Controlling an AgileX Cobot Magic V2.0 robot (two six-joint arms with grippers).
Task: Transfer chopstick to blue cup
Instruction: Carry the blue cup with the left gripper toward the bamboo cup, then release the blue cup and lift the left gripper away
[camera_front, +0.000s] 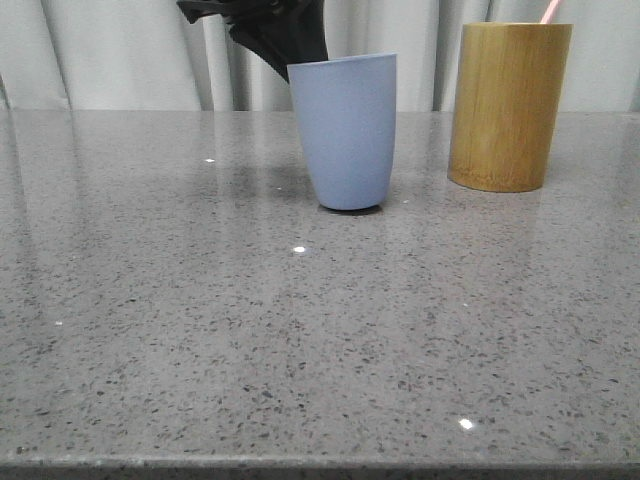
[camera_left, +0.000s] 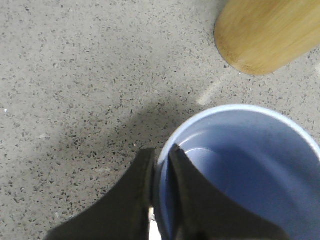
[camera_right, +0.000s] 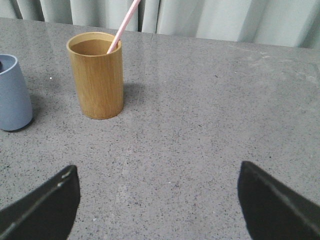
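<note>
On the stone table (camera_front: 150, 330): blue cup (camera_front: 345, 130), its rim pinched between your left gripper (camera_left: 161, 165)'s nearly shut fingers; bamboo holder (camera_right: 96, 75) beside it, chopstick (camera_right: 124, 26) leaning inside. Your right gripper (camera_right: 159, 200) hangs wide open, holding nothing, well short of the holder. Step in hand: steadying the cup. Next, probably: right gripper closes on the chopstick's upper end and lifts it out.

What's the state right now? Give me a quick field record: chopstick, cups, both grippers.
chopstick: standing tilted in the bamboo cup, not yet moved
blue cup: upright on the table, apart from the bamboo cup
left gripper: fingers pinching the blue cup's rim, one inside, one outside
right gripper: open, holding nothing, above bare table short of the bamboo cup
</note>
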